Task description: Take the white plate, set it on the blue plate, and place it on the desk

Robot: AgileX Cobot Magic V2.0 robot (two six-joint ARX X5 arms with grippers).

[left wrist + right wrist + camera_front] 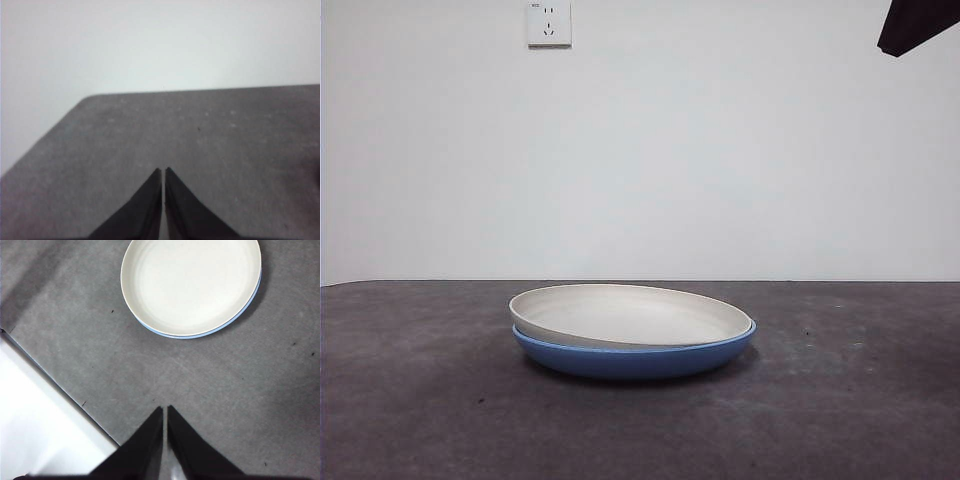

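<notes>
We find the white plate (632,312) nested in the blue plate (635,358) mid-counter (410,400), well apart from both arms. The right gripper (164,411), empty with jaws pressed together, hangs above the counter with the stack ahead of its tips, so we judge it nearer. The left gripper (163,172), likewise closed and empty, faces only bare counter near a corner.

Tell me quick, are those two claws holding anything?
Left gripper: closed, holding nothing.
Right gripper: closed, holding nothing, away from the white plate.

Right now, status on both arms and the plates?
Left gripper and right gripper shut, holding nothing. White plate stacked in blue plate on desk. No obstruction seen.
</notes>
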